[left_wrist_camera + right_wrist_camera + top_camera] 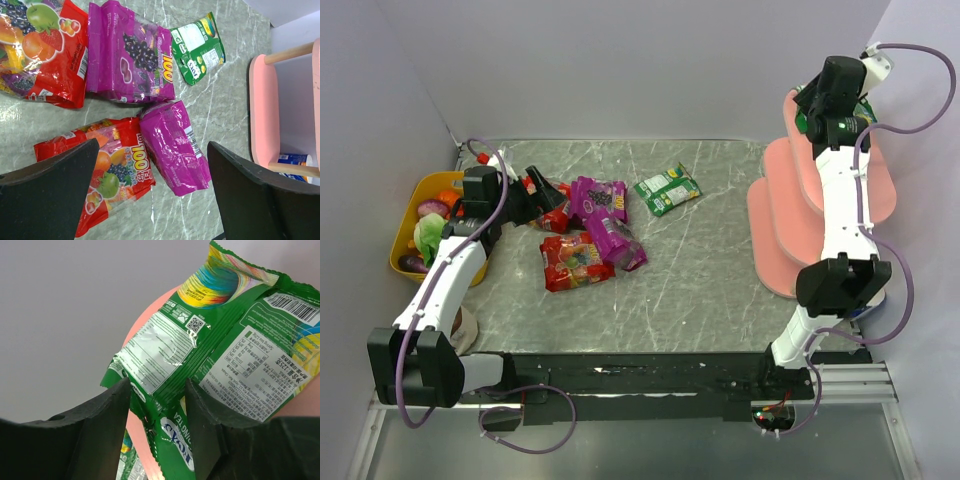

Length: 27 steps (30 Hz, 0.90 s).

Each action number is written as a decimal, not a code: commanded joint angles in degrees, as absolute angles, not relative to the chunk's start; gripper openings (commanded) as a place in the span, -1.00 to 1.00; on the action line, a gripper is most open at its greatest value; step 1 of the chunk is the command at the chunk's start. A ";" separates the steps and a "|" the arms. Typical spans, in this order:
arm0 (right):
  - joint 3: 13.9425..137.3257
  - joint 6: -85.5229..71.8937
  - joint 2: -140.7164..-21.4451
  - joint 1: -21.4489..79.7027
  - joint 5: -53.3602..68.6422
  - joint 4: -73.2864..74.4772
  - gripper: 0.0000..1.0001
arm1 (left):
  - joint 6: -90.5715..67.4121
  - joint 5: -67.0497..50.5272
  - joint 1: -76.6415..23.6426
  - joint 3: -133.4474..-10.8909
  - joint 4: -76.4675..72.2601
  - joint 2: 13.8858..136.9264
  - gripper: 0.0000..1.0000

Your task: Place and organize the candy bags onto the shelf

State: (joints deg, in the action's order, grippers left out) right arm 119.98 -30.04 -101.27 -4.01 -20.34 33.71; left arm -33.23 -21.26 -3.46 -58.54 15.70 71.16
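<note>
The grey table (710, 270) fills the middle of the top view; the pink shelf (775, 255) stands at the right edge; a yellow bowl (402, 240) of toy vegetables sits at the left edge. The right gripper (159, 395), at the upper right by the shelf's top board, is letting go of a green candy bag (165, 350). The left gripper (152, 145), jaws wide apart, hovers left of centre above two purple bags (599, 197) and two red bags (576, 262); a second green bag (667, 189) lies alone on the table, upper centre.
</note>
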 commanded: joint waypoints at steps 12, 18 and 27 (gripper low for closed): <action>120.15 -21.55 -92.12 -1.32 -18.64 32.44 0.18 | -33.40 -23.03 -3.43 -60.91 13.71 71.37 0.92; 113.65 -7.43 -85.00 8.42 -13.71 25.05 0.72 | -33.57 -23.29 -3.43 -61.26 13.71 71.37 0.93; 111.18 13.00 -93.05 32.06 -31.25 24.52 0.99 | -34.45 -24.52 -3.43 -61.00 13.27 71.28 0.92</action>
